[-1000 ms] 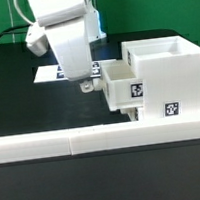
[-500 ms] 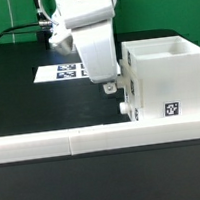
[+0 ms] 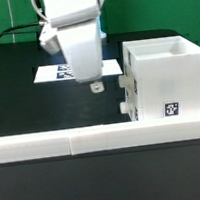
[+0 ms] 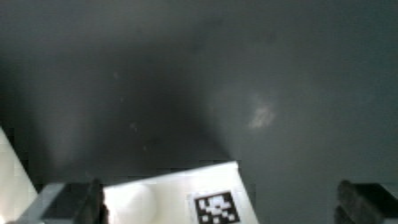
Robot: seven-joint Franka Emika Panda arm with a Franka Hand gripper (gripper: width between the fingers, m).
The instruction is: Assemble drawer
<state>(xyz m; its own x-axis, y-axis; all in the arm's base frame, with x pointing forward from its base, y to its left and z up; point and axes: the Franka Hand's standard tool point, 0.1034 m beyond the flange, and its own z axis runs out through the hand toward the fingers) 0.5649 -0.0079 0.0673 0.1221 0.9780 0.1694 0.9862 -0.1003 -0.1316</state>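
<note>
The white drawer housing stands at the exterior view's right, with a tag low on its front. Both small trays sit pushed into its left face; only their knobs show, the upper knob and the lower knob. My gripper hangs a little to the left of the housing, clear of the knobs, just above the table. In the wrist view my gripper is open and empty, its dark fingers wide apart over the dark table.
The long low white border bar runs along the front of the table. The marker board lies flat behind and under my gripper; it also shows in the wrist view with one tag. Cables hang at the back left.
The upper tray, which stuck out of the housing one second ago, now sits inside it. My gripper moved right against it, then drew back to the left and away.
</note>
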